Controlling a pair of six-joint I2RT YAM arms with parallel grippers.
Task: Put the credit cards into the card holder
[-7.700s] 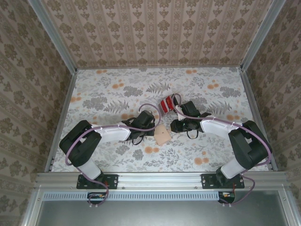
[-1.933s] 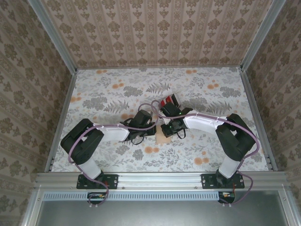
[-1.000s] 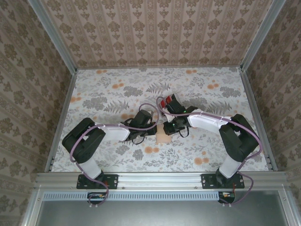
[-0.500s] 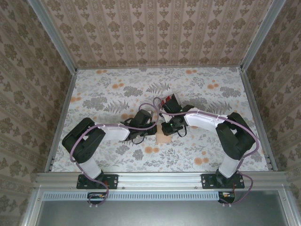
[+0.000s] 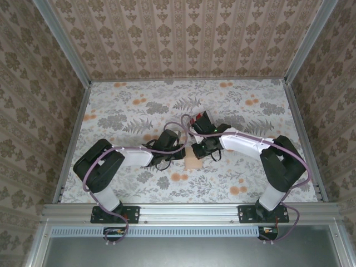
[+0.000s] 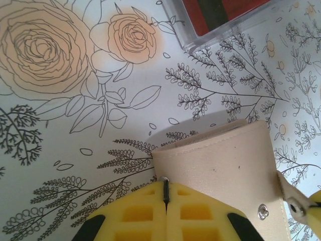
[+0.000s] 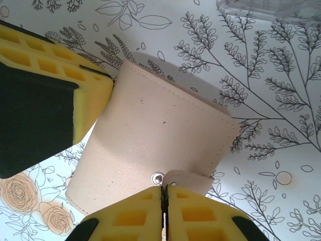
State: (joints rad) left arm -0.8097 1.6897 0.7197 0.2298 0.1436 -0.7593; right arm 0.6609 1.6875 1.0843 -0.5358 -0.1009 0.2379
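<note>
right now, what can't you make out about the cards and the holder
The credit cards: left wrist view, cut off by the top edge, so they cannot be counted.
Same cards, top view: mostly under the right arm, too small to count.
Pockets of the card holder: right wrist view, hidden behind its own outer face.
Pinched holder edges: covered by the shut left gripper and right gripper.

A lab test booth: aluminium frame (image 5: 189,210), wallpapered walls (image 5: 183,39).

Cropped items
Beyond the card holder (image 6: 225,165), the credit cards (image 6: 235,7) are cut by the top edge; count cannot be told.
</note>
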